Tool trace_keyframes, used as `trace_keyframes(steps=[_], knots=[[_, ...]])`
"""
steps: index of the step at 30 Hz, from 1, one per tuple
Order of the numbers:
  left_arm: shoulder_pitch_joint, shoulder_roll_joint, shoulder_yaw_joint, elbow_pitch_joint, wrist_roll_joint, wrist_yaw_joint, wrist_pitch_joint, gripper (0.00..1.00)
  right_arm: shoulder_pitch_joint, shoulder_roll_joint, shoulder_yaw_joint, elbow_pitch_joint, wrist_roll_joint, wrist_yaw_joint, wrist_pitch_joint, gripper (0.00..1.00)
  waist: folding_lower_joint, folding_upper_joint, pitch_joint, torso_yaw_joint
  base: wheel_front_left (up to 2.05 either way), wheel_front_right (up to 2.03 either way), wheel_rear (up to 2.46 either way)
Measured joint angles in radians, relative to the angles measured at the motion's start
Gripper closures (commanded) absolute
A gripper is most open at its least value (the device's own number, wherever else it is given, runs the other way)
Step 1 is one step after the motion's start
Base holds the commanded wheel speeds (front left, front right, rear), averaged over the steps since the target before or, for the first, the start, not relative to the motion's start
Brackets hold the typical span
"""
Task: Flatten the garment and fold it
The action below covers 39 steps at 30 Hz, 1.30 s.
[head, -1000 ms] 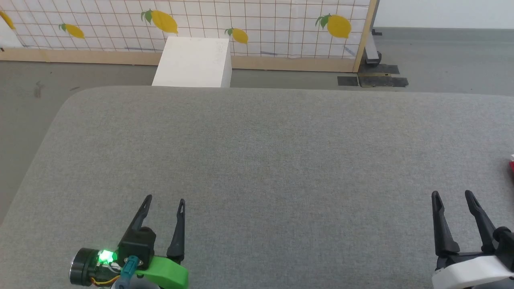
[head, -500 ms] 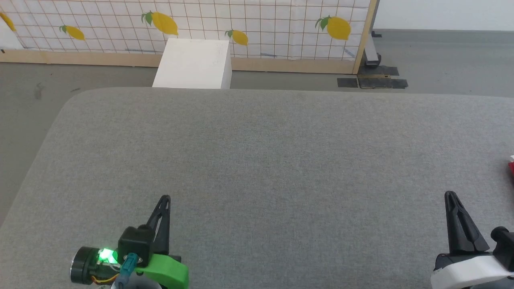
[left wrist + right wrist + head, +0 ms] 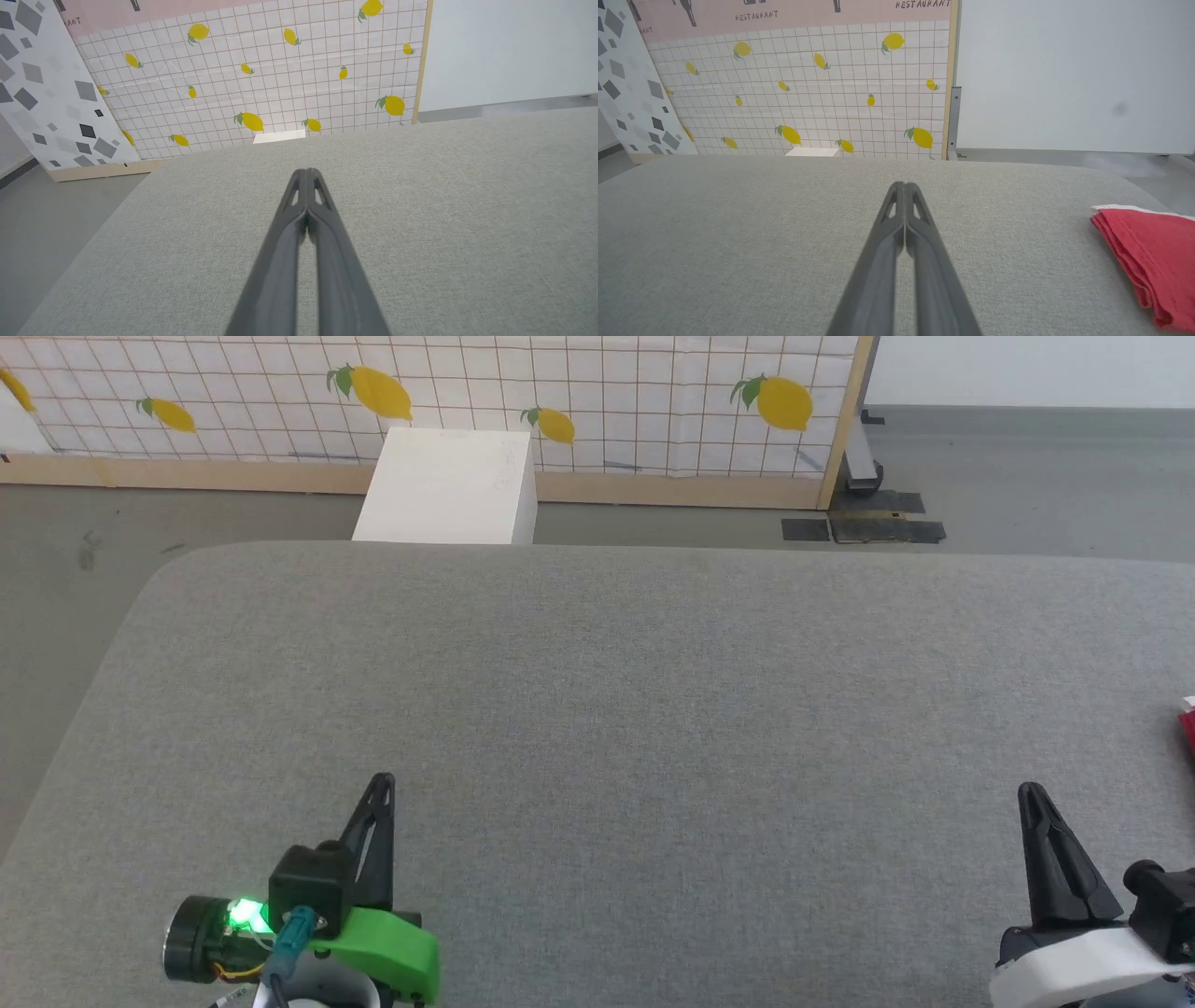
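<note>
While the left fingers (image 3: 372, 835) and the right fingers (image 3: 1053, 863) are each pressed together, holding nothing, I see them over the grey desk (image 3: 597, 709). The red garment (image 3: 1150, 254) lies in layers at the desk's right edge, apart from the right fingers.

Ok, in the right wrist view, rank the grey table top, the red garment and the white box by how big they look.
Largest: grey table top.
Then: red garment, cut off by the frame edge.
Smallest: white box, a far sliver; its real size is unsure.
</note>
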Motion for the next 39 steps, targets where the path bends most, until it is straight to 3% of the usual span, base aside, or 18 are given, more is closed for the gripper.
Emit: trace_keyframes(steps=[39], knots=[[0.013, -0.135, 0.181, 0.001, 0.144, -0.119, 0.065, 1.0, -0.04, 0.02, 0.037, 0.004, -0.051, 0.0, 0.054, 1.0, 0.0, 0.0, -0.007, -0.012, 0.0, 0.0, 0.0]])
